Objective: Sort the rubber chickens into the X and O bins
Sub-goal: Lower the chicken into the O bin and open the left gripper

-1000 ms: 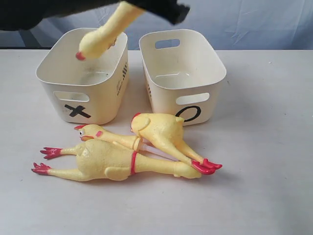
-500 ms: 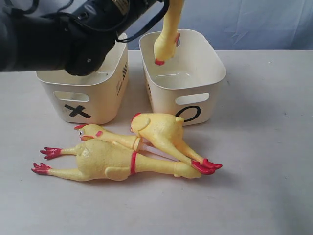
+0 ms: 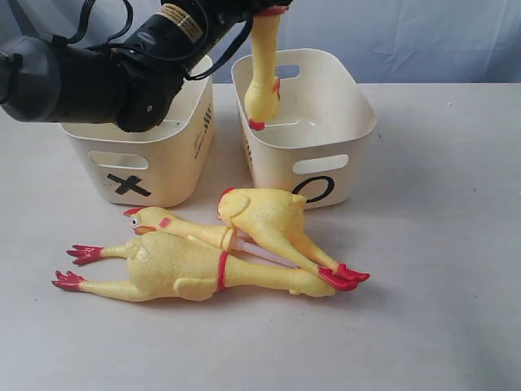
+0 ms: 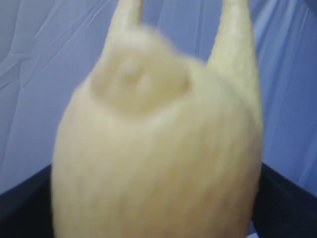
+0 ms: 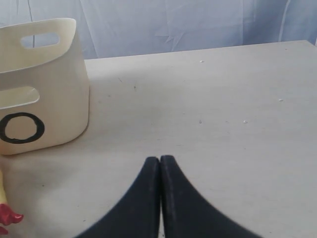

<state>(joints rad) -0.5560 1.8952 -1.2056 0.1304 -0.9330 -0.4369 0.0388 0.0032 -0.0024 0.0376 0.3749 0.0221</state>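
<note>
Reaching over X bin [image 3: 167,175], left gripper [image 3: 267,6] clamps chicken [image 3: 262,73] head-down over O bin [image 3: 360,122]; right gripper [image 5: 160,166] closed.

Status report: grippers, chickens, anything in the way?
Left gripper shut on chicken, hanging head-down over O bin. Right gripper shut, empty. Three chickens lie on table; nothing blocking.

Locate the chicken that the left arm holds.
Exterior view, upper middle: the held chicken hangs head-down over the O bin, near its left wall, beside the X bin.
</note>
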